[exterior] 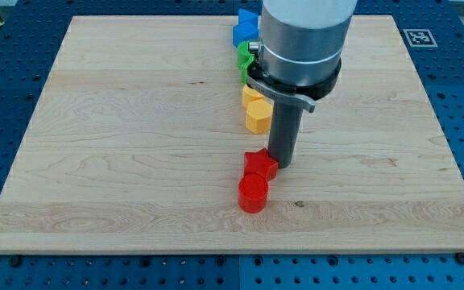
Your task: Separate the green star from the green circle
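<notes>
My tip (281,164) rested on the board (119,145) just right of the red star (259,164), well below the green blocks (245,61), so the push had apparently not begun. The arm hung vertically, hiding most of the green pair near the view's top; it carried no fingers, only the rod.

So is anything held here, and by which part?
Nothing is held. My tip only stands on the board, right beside the red star; whether they touch cannot be told.
</notes>
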